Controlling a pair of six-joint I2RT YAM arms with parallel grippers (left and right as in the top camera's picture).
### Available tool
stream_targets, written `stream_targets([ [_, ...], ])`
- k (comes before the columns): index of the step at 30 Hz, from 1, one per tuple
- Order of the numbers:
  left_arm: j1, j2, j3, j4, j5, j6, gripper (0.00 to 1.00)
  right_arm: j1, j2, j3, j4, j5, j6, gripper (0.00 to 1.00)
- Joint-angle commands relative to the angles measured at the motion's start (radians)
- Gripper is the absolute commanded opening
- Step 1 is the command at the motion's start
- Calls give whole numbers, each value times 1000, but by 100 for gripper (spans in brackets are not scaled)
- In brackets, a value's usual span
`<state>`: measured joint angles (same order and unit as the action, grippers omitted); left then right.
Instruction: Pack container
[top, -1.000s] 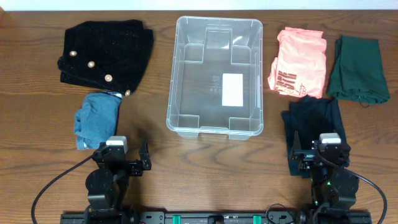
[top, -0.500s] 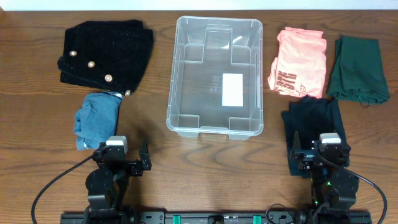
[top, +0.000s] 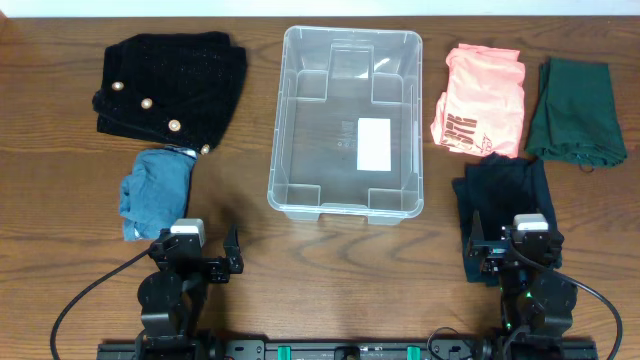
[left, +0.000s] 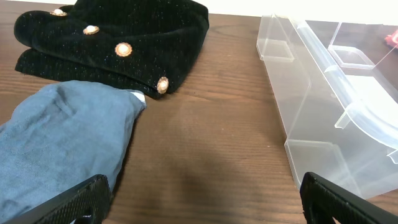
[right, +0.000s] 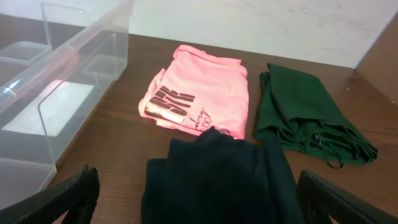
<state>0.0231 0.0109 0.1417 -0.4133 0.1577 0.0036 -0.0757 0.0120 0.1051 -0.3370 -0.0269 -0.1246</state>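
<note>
Nothing moved — container (top: 300, 150) unchanged.

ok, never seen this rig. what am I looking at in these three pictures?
Two robot arms sit at the near edge of a wooden table. Each ends in a two-finger hand: the left hand and the right hand, both open and holding nothing. One picture looks straight down from above. The other two come from a camera on each wrist, so the dark shapes in their bottom corners are parts of that hand.

In the middle stands a clear plastic container, empty. On the left arm's side lie a black garment with gold buttons and a folded blue garment. On the right arm's side lie a pink shirt, a green garment and a dark garment, just ahead of the right hand.
</note>
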Motion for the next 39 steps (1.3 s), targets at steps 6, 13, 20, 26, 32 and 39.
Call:
stream_targets([
  [6, -2, -7, -21, 26, 2, 17, 98, -7, -5, -3, 0, 0, -11, 99],
  [13, -2, -6, 29, 93, 89, -88, 98, -7, -5, -3, 0, 0, -11, 99],
  [20, -2, 130, 227, 291, -9, -174, 98, -7, -5, -3, 0, 0, -11, 99],
  [26, -2, 512, 557, 132, -43, -173, 98, -7, -5, -3, 0, 0, -11, 99],
  [32, -2, 975, 1019, -188, -58, -26, 98, -7, -5, -3, 0, 0, -11, 99],
  [39, -2, 1283, 1302, -371, -54, 26, 98, -7, -5, -3, 0, 0, -11, 99],
])
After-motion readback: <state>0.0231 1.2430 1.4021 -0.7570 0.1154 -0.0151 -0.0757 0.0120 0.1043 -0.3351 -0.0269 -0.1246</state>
